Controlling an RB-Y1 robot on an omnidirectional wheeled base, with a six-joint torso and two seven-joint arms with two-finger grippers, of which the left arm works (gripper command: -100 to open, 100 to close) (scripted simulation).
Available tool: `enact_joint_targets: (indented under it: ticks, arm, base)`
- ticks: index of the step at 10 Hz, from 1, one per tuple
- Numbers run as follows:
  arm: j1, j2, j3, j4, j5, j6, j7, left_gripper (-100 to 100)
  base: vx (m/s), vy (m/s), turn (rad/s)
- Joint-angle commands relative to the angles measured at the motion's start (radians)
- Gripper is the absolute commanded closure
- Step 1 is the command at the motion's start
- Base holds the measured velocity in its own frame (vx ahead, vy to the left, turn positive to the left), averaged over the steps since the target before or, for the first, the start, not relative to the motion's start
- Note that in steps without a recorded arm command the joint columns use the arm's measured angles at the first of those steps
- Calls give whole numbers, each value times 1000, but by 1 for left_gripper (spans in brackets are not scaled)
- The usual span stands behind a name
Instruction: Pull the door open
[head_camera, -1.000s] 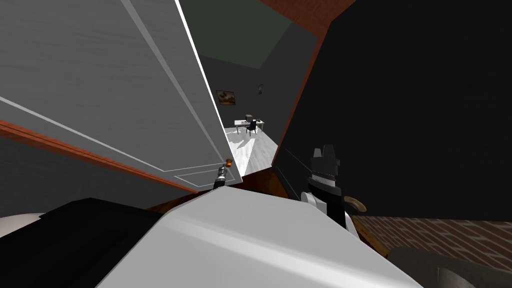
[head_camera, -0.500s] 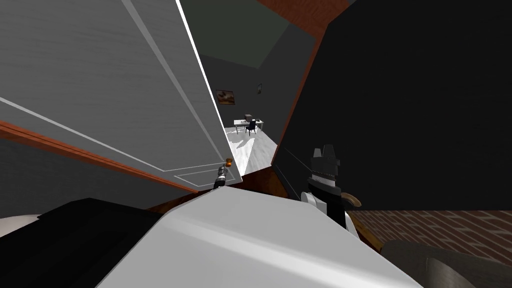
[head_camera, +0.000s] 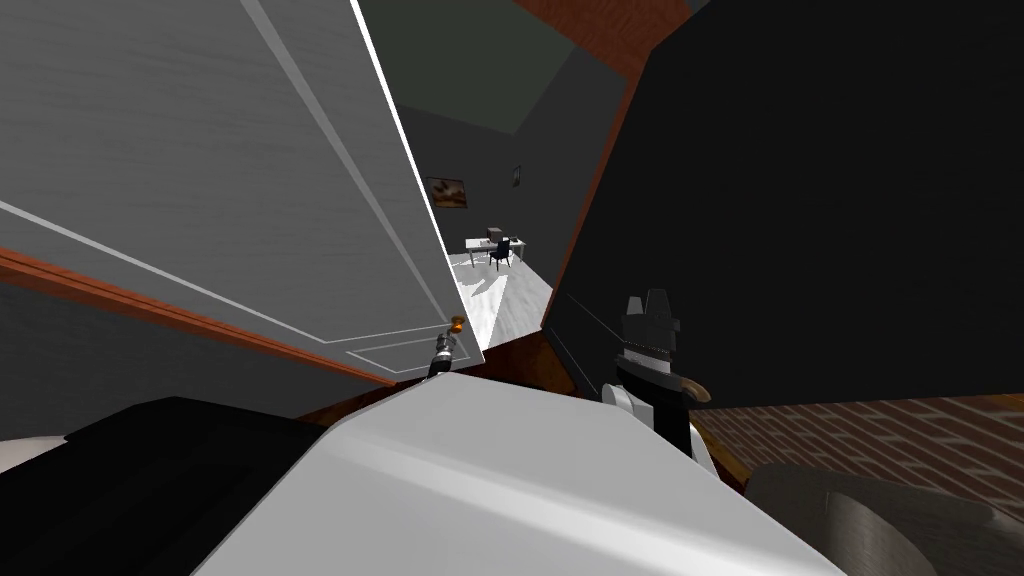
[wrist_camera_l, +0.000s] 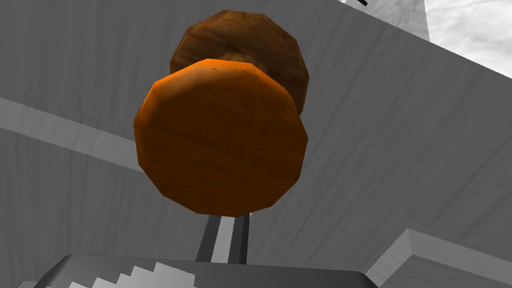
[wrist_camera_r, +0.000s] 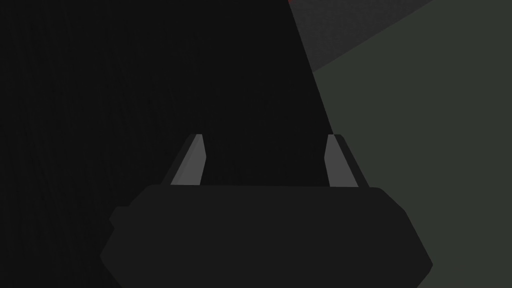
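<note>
Dim hallway, dark walls, lit room past the gap. Far left: grey door (head_camera: 200, 150), standing partway open toward me. Low on its free edge sits the orange knob (head_camera: 457, 323), with my left gripper (head_camera: 441, 350) right under it. Left wrist cam: fingers (wrist_camera_l: 222, 241) drawn narrow, almost together, running up behind the knob head. Contact is hidden; I judge they pinch the neck. Through the gap: desk (head_camera: 488, 243) and chair (head_camera: 502, 252), well away. Right of that, against the dark wall, right gripper (head_camera: 648, 300) idle, fingers (wrist_camera_r: 192, 162) spread wide, holding nothing.

Risks: the knob is round and my blades are thin, so a pull off the door's arc could slide me off it. The door edge is close to me, so more swing without backing the base could jam it against me.
</note>
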Motion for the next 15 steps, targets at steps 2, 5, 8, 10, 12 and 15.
enact_joint_targets:
  ticks: [2, 5, 8, 10, 12, 15]
  arm:
    - [1, -5, -13, -8, 31, -1, 59, -100]
    - [2, -12, -32, -20, 75, -2, 143, -100]
    - [2, -15, -40, -25, 93, -2, 187, -100]
    - [3, -22, -57, -35, 132, -3, 249, -100]
    - [3, -22, -57, -35, 132, -3, 266, -100]
    - [4, -28, -75, -47, 175, -4, 348, -100]
  base:
    - [-54, 18, -17]
    - [-77, 8, -21]
    - [-59, 2, -25]
    - [-41, 19, -45]
    - [-38, -1, -27]
    - [-48, -19, -93]
